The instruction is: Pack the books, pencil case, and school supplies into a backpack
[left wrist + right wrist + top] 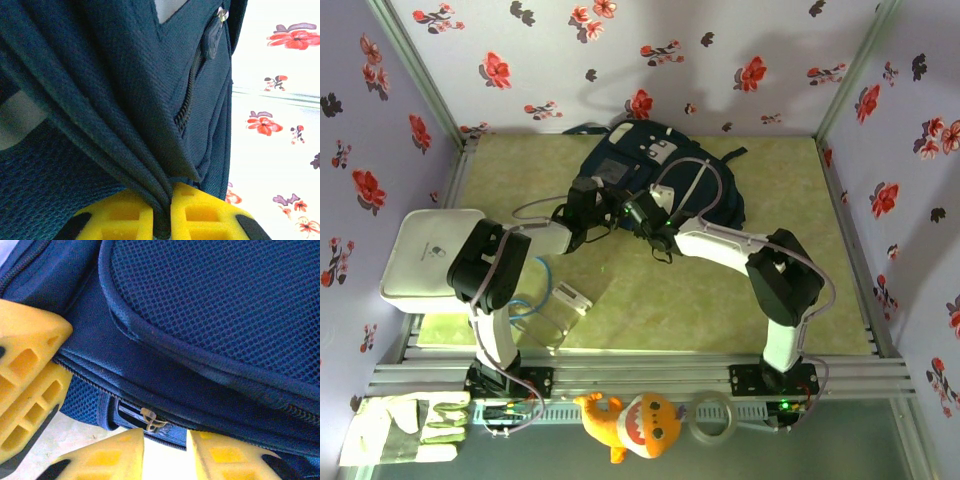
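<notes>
Two arms seem to be unzipping the backpack (pixel 650 140): left jaws clench its fabric, while right jaws, apart at the zipper pull (pixel 151 420), should pinch it next.

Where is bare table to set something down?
Free: table right of the backpack to the side rail; front strip between arm bases. Crowded: backpack's near edge at the left gripper and right gripper; beside the white tray.

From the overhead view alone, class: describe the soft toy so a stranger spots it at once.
Find the metal rail running along the near edge. Nearer still, between a white glove and a clear tape roll, lies the soft toy: the only orange thing, baring white teeth.
</notes>
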You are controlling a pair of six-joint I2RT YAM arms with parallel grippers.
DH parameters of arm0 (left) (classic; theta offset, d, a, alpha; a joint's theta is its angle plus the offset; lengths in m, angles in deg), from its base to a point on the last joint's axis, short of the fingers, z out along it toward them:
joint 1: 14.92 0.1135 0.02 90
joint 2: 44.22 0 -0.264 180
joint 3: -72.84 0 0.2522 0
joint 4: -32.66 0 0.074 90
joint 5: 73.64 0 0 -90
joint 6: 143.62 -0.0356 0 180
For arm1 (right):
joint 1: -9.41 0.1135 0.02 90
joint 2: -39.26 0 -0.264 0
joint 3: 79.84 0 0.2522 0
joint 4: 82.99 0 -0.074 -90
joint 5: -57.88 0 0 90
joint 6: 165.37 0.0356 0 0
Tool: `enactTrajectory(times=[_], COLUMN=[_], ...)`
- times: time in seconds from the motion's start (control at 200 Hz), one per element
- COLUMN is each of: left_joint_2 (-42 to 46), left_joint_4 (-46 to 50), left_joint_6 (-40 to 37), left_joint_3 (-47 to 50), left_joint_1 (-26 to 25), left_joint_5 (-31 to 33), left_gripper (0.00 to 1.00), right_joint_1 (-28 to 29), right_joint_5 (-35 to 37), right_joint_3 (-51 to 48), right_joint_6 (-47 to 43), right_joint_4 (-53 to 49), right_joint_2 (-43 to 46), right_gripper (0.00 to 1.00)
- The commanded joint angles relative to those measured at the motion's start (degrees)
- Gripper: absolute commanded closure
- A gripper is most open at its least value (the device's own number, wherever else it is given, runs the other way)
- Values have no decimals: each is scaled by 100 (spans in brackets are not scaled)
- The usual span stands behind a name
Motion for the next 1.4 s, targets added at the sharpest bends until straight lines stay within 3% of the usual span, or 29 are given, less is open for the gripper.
enactTrajectory(times=[0.0, 0.235, 0.66, 0.825, 1.395], left_joint_2=[360, 351, 331, 320, 92], left_joint_4=[-436, -481, -517, -478, -456], left_joint_6=[-58, -49, -64, -104, -418], left_joint_3=[-14, 14, -12, -8, 268], left_joint_1=[-135, -138, -135, -128, 137], left_joint_5=[-282, -290, -320, -321, -186], left_gripper=[100, 100, 100, 100, 100], right_joint_1=[-69, -101, -124, -125, -472], right_joint_5=[298, 398, 435, 464, 615], right_joint_3=[154, 288, 524, 518, -1536], right_joint_6=[-128, -289, -766, -750, -54], right_joint_4=[97, 6, -51, -146, -973], right_joint_2=[-74, -182, -412, -371, 1364], right_gripper=[75, 81, 80, 90, 91])
